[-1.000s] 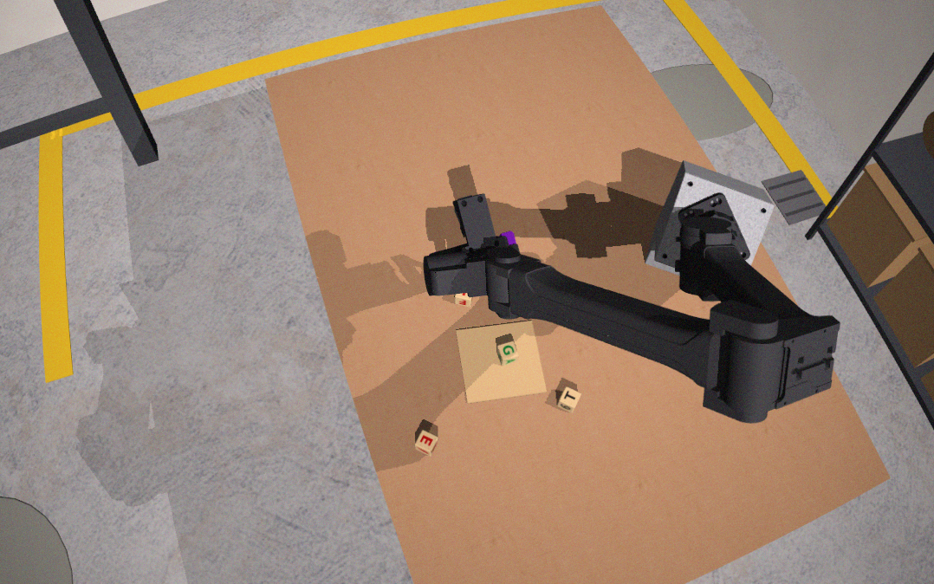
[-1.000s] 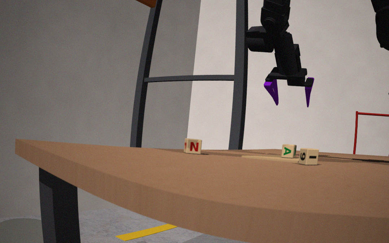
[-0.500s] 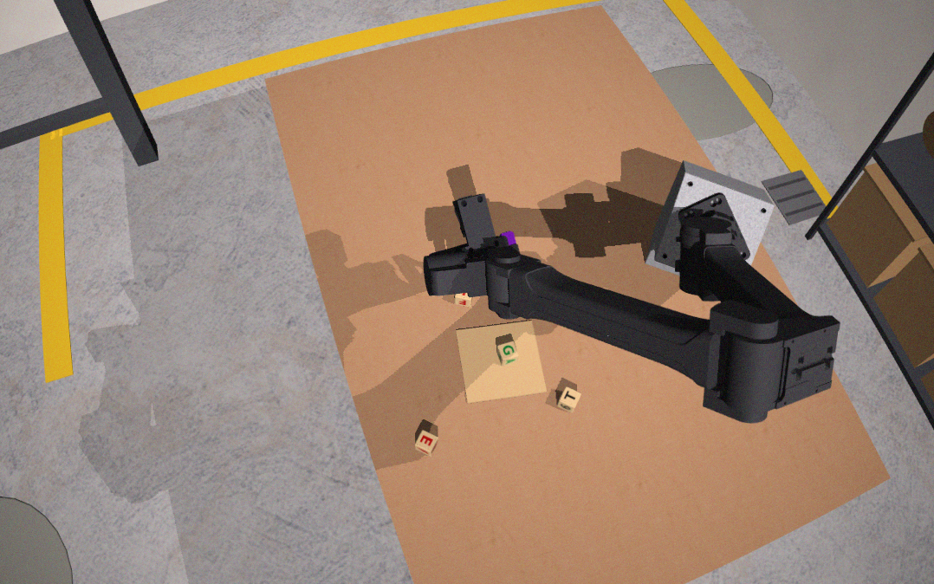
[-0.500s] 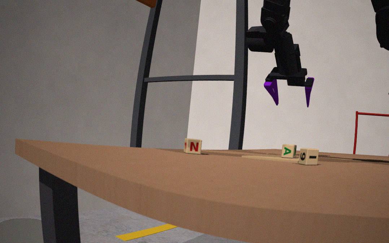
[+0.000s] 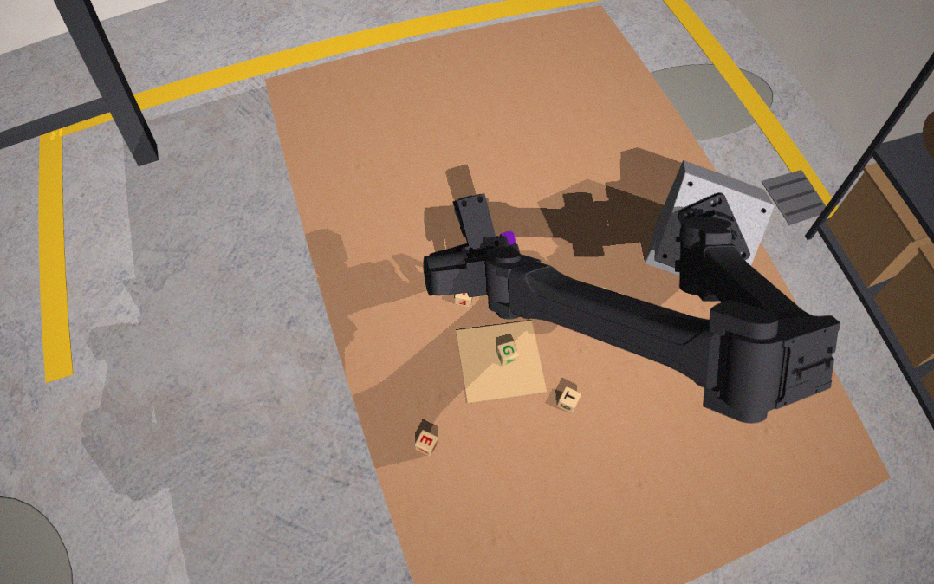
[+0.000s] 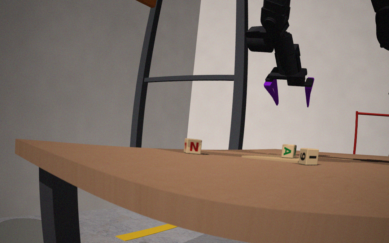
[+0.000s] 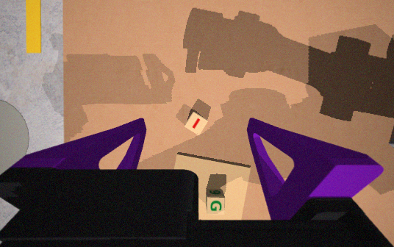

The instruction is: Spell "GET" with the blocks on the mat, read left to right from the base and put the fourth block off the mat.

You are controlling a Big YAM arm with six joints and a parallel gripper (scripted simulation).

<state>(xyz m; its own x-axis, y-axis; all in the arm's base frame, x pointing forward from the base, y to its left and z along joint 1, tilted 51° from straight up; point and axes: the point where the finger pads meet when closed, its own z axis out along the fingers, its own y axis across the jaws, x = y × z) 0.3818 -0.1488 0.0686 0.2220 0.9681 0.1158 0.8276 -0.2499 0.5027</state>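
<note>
Hovering wide open, claw (image 6: 292,104) hangs high above I block (image 7: 195,123).

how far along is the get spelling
Done: the G block sits on the mat, and the fourth block, showing I, lies off it. In hand: nothing; the gripper is open, high above the table. Left: the E block and the T block are off the mat, and no row is formed.

A pale tan mat (image 5: 482,386) lies flat on the table with the G block (image 5: 506,352) upright on it, while the T block (image 5: 568,398), E block (image 5: 426,441) and I block (image 7: 195,123) sit off it.
</note>
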